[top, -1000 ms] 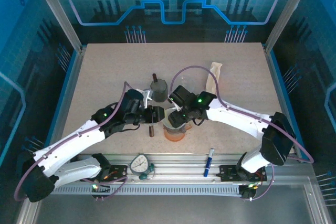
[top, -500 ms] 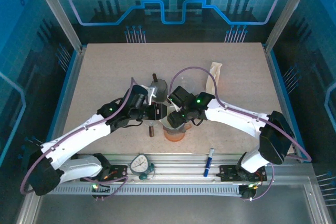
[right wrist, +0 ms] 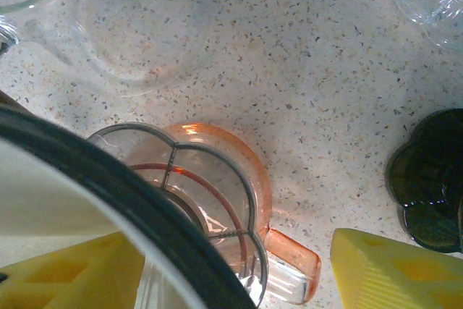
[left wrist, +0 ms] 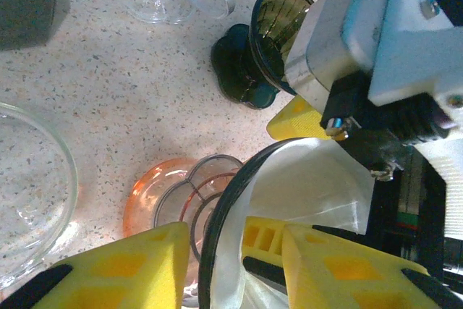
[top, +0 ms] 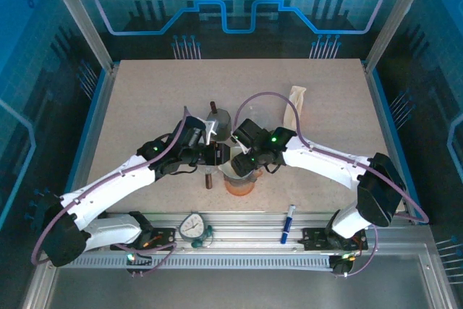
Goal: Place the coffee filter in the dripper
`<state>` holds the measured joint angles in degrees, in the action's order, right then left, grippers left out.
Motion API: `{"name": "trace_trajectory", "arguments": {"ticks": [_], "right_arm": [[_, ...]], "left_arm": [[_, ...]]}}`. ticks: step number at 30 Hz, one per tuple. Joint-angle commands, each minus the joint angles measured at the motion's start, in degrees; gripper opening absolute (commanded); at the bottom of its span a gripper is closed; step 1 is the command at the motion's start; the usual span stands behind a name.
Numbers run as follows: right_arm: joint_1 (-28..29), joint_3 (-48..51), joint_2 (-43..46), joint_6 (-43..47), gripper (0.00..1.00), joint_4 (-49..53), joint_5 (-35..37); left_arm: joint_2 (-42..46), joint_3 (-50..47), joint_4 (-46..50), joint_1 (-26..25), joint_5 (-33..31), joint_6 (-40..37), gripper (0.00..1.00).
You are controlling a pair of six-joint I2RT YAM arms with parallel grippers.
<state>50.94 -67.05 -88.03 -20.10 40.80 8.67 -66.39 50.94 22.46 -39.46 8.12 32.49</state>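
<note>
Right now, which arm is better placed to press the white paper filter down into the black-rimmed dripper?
Probably left: the left gripper straddles the black-rimmed dripper with one finger on the white paper filter; the right gripper stands wide open.

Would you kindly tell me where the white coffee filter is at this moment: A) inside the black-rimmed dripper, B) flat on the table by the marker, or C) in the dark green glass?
A: in the left wrist view the white coffee filter lies within the black rim of the dripper, above the orange glass cup.
</note>
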Motion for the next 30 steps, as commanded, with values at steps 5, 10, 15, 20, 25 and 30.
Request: {"name": "trace_trajectory", "arguments": {"ticks": [5,10,15,20,25,30], "right_arm": [[-0.47,1.02,-0.09,-0.59,0.69,0.06,-0.39],[-0.56,0.96,-0.3,-0.56,0.69,-0.02,-0.42],[-0.58,0.91,-0.3,-0.64,0.69,-0.02,-0.5],[-0.58,0.62,-0.3,-0.81,0.69,0.08,-0.58],[-0.58,0.43,-0.66,-0.93,0.69,0.15,-0.58],[-0.62,0.29,-0.83,-1.01,0.69,0.25,-0.59]], "left_arm": [[1.49,0.55,2.09,0.94,2.84,-1.64,0.43],[1.27,0.36,3.28,1.04,3.66,-2.25,0.41],[1.0,0.34,3.38,1.0,3.81,-2.43,0.37],[1.49,0.03,4.35,0.99,2.29,-2.84,0.35],[1.35,-0.19,4.18,1.01,2.53,-2.92,0.34],[1.26,-0.36,3.91,1.05,1.98,-3.05,0.26]]}}
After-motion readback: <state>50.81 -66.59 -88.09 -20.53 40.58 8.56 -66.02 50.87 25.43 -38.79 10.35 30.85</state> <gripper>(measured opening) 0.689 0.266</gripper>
